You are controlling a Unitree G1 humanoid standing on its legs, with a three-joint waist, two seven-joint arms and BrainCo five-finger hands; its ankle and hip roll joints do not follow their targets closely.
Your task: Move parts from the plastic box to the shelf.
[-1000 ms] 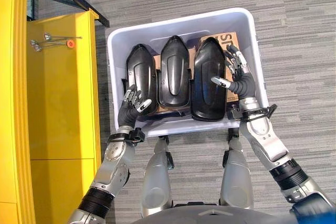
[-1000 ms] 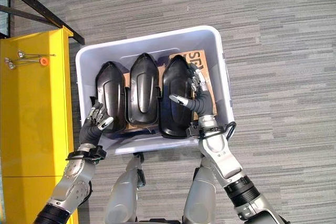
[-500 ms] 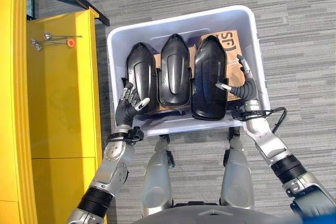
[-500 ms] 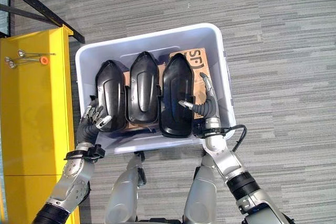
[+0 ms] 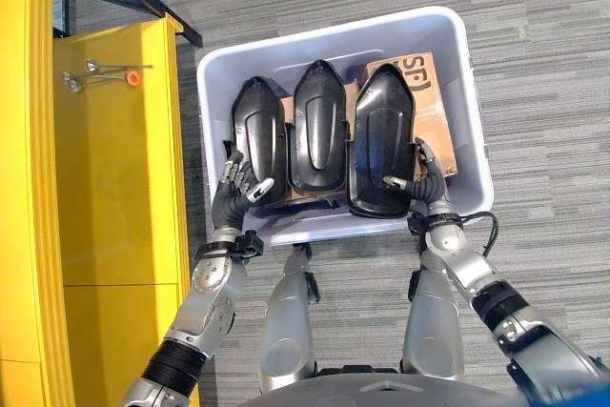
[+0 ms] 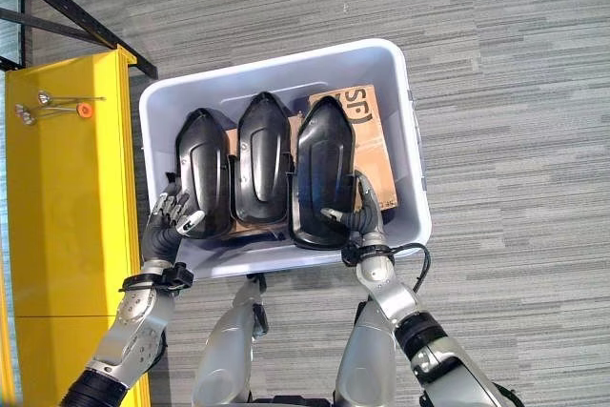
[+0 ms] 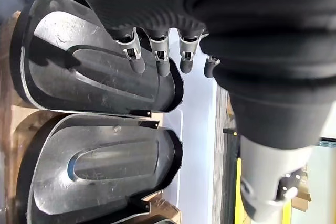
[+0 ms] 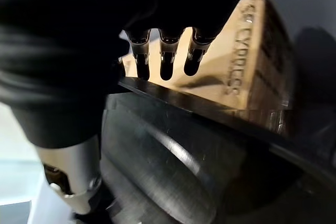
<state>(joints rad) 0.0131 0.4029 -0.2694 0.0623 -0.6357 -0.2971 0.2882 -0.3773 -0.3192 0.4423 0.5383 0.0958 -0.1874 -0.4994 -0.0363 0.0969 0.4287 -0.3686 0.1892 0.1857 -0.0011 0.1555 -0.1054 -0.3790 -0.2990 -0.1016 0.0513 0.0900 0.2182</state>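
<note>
Right hand [image 5: 419,176] dropped from above cardboard to near edge of rightmost black part [image 5: 380,143] in plastic box [image 5: 470,83], thumb on top, fingers down its side — looks like grasp starting. Left hand [image 5: 234,188] still loosely spread at leftmost part [image 5: 259,138], gripping nothing.

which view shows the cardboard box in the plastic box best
The left eye view: the brown printed cardboard box lies exposed beside the rightmost black moulded plastic part in the pale plastic box. The right eye view matches. The right wrist view shows it obliquely; the left wrist view, slivers.

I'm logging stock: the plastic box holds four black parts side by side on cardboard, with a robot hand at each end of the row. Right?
Not quite: the plastic box holds three black parts, not four, as the left eye view shows. They do stand side by side on cardboard, with the left hand and right hand at the row's ends.
</note>
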